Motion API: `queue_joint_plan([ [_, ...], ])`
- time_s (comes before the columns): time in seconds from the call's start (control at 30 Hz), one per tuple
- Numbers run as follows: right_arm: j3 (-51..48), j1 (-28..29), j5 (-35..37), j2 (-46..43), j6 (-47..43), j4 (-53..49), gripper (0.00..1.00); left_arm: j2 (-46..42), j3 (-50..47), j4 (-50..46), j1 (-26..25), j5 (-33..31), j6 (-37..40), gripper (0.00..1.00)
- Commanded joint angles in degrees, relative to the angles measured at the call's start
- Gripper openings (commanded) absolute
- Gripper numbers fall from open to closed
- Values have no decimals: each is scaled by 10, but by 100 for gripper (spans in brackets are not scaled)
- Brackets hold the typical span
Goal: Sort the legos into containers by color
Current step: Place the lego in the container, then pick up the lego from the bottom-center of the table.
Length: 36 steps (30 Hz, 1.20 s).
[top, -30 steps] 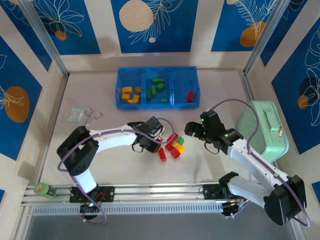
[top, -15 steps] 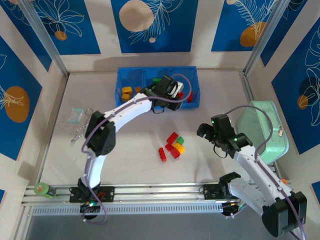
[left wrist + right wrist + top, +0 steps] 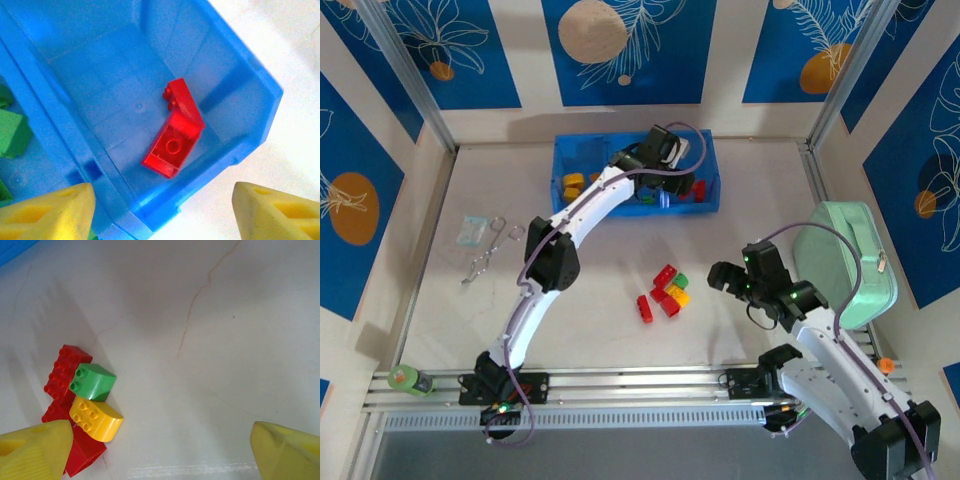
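A second earlier the left claw (image 3: 162,212) was down at the loose pile (image 3: 668,290) on the counter (image 3: 770,200). Now the left arm (image 3: 590,205) is stretched out to the far blue tray (image 3: 582,148), and the claw is held above its right compartment, its jaws spread with nothing between them. The right arm (image 3: 830,345) is drawn back toward the near right edge since then.

A red lego (image 3: 174,131) lies on that compartment's floor, below and apart from the left claw. Green legos (image 3: 11,134) are seen in the middle compartment, and orange and yellow legos (image 3: 574,184) in the left one.

The right claw (image 3: 160,450) is spread wide and empty over bare counter just right of the pile, where a green lego (image 3: 93,381) and a yellow lego (image 3: 96,418) rest against red legos (image 3: 66,371).

A mint-green case (image 3: 845,262) lies to the right, and a clear packet (image 3: 472,230) at the far left.
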Motion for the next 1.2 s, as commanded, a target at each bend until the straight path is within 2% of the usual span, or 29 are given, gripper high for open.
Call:
queue_joint_plan([
  [0.0,27,23,-1,6,-25,4,92,-49,-1,-35,3,3,10,73],
  [0.07,35,39,-2,15,-37,11,93,-95,-45,-26,-2,3,11,73],
  [0.17,50,79,-15,39,-71,38,93,-194,-166,25,-13,5,9,73],
  [0.27,84,131,-38,92,-106,51,90,-311,-322,93,-16,14,-12,73],
  [0.37,128,183,-51,165,-131,42,83,-424,-489,151,-15,-1,-38,73],
  [0.57,206,261,-54,316,-107,6,70,-616,-761,186,-2,-37,-115,73],
  [0.7,241,300,-52,401,-85,-2,69,-725,-899,182,9,-63,-173,73],
  [0.93,295,331,-50,535,-48,-12,56,-837,-1007,138,9,-86,-215,73],
  [1.17,378,342,10,602,-30,-69,25,-869,-1027,118,9,-96,-217,72],
])
